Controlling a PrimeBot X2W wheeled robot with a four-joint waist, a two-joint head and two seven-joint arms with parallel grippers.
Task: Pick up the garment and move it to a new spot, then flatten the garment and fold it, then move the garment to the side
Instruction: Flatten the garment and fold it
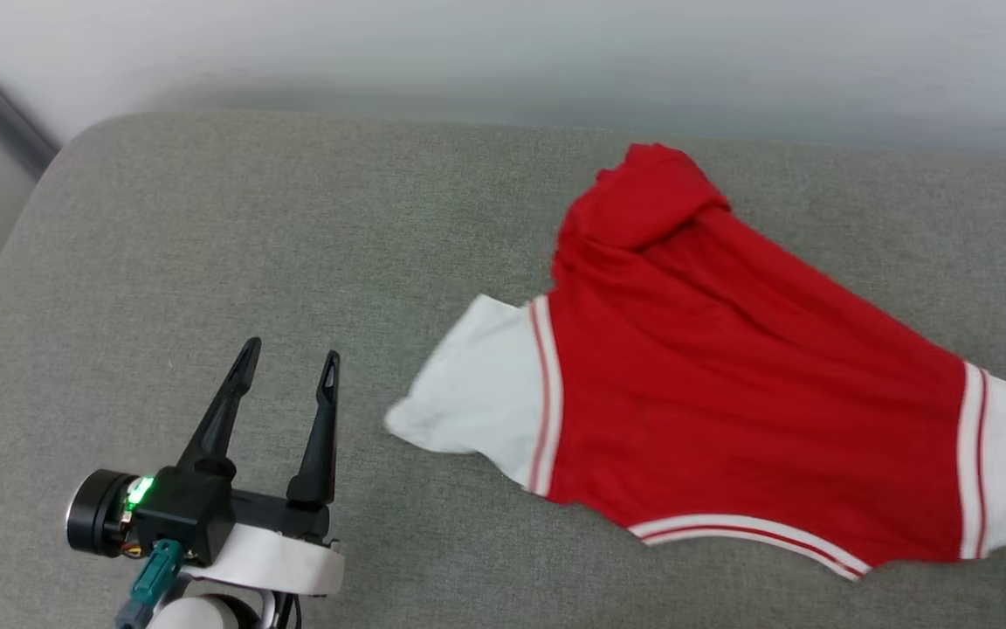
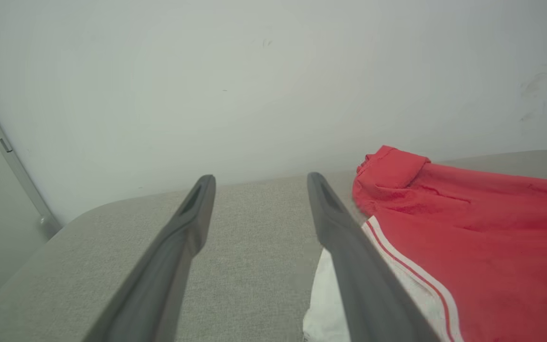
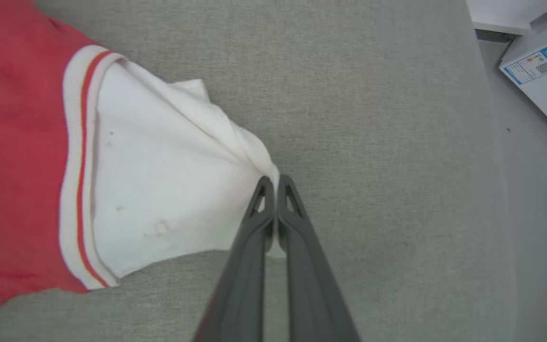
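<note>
One garment [image 1: 730, 367] sleeve in right pincer [image 3: 273, 183], other near left pincer [image 1: 292, 349].

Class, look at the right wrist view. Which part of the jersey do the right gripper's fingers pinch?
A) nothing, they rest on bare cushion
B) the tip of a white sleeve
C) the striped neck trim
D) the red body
B: the right gripper is shut on the tip of the white sleeve of the garment.

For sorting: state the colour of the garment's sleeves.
The sleeves are white with red-striped trim; best in right wrist view.
</note>
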